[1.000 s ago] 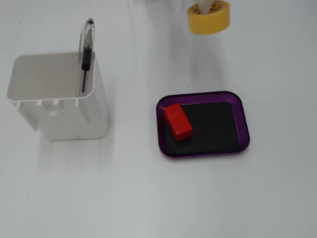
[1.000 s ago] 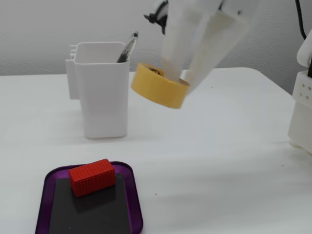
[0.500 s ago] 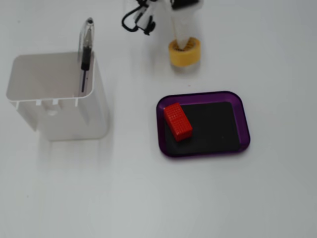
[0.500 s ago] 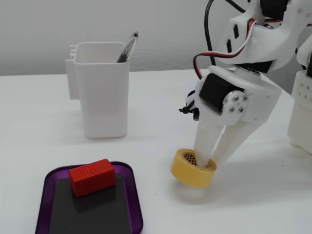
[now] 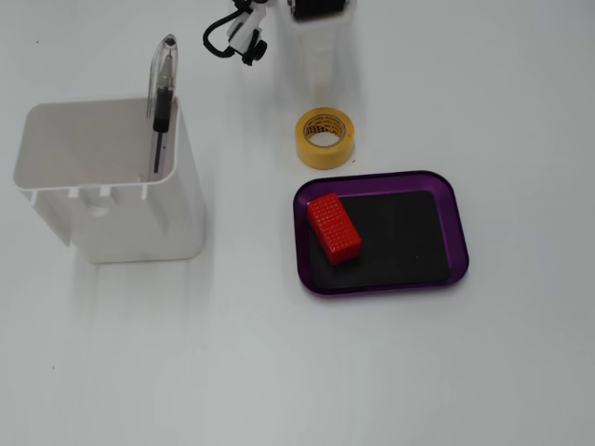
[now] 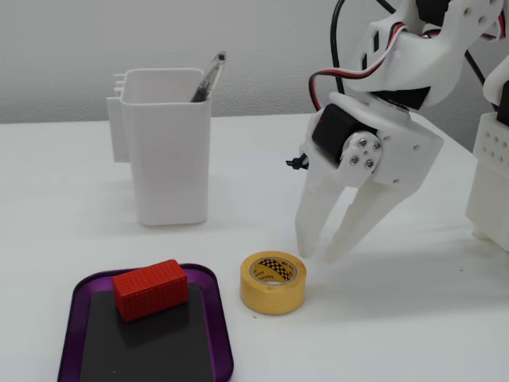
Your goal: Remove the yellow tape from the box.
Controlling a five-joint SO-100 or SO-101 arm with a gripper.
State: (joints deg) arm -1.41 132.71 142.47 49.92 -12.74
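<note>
Purple tray emptied of tape; the task is judged essentially done.

Nearest in a fixed view, the purple box [image 6: 223,342] is seen holding only a red ridged block [image 6: 149,290]. Just beside it, clear of its rim, the yellow tape [image 6: 273,282] is laid flat on the white table [image 6: 413,334]. Behind the roll, the gripper [image 6: 320,254] is held with fingers spread and nothing grasped. Farthest back, a white container [image 6: 165,151] with a pen [image 6: 208,76] is seen. Only withdrawal seems left.
</note>
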